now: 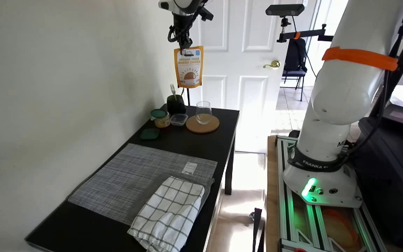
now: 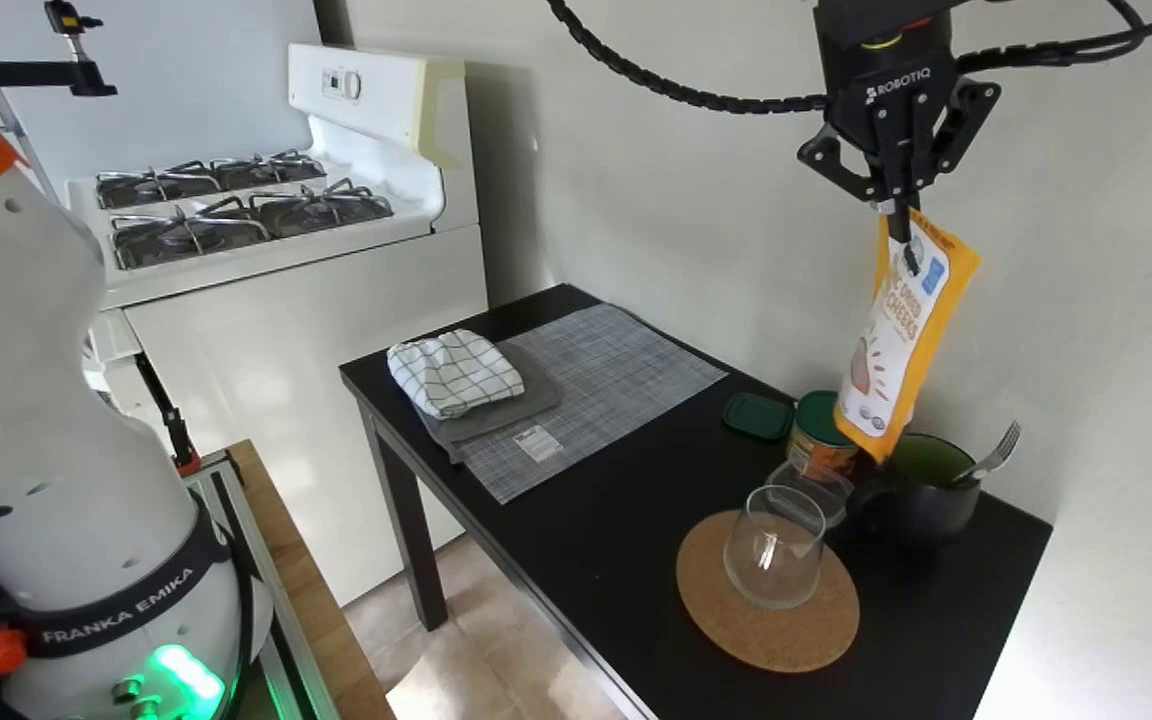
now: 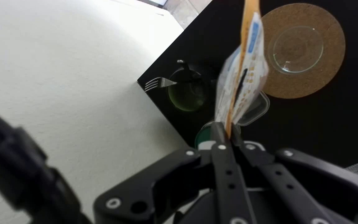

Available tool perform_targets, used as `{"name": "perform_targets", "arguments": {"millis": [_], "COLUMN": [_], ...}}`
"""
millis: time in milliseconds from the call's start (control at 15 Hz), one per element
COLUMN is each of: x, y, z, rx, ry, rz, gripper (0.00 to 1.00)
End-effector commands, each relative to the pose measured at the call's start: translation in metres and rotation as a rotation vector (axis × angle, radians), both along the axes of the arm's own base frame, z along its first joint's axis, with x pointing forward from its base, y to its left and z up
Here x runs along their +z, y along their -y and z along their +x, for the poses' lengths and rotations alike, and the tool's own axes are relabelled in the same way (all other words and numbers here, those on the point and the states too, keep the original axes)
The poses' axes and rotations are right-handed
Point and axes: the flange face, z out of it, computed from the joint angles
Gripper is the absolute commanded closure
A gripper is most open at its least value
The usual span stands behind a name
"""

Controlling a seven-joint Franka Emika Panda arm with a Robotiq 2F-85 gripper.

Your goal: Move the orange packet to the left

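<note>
- The claw (image 3: 227, 132) is pinching the orange packet (image 3: 250, 63); in the wrist view its two fingers (image 3: 218, 133) press on opposite faces, with the orange edge caught between them.
- The grip sits at the packet's top, off the middle and toward one upper corner, near the dark slot; most of the packet's width reaches outward from the fingertips.
- The rest of the packet hangs below the claw, up in the air above the black table (image 1: 191, 143).
- In an exterior view the packet (image 1: 189, 71) shows its printed front and hangs close to upright.
- In an exterior view the packet (image 2: 901, 340) slants, its lower end partly covering the jar with a green lid (image 2: 821, 445) and the dark mug (image 2: 926, 515).
- The mug holds a fork (image 2: 998, 455); a clear container (image 1: 179, 119) sits just beside the jar.
- Near these, a drinking glass (image 2: 774, 555) stands on a round cork disc (image 2: 781, 645).
- Well apart from the packet, a white checked cloth (image 2: 456, 372) lies on a folded grey cloth (image 2: 536, 390) at the edge of a grey placemat (image 2: 626, 355).
</note>
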Motion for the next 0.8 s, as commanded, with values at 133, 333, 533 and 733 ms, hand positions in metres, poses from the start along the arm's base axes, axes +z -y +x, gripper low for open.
{"name": "perform_targets", "arguments": {"millis": [133, 333, 533, 733], "x": [0.015, 0.023, 0.028, 0.029], "y": [-0.078, -0.156, -0.224, -0.270], "z": [0.033, 0.054, 0.062, 0.057], "rx": [0.224, 0.398, 0.577, 0.753], "ry": [0.011, 0.012, 0.011, 0.007], "rz": [-0.060, -0.061, -0.057, -0.059], "gripper": [0.99, 0.99, 0.99, 0.99]}}
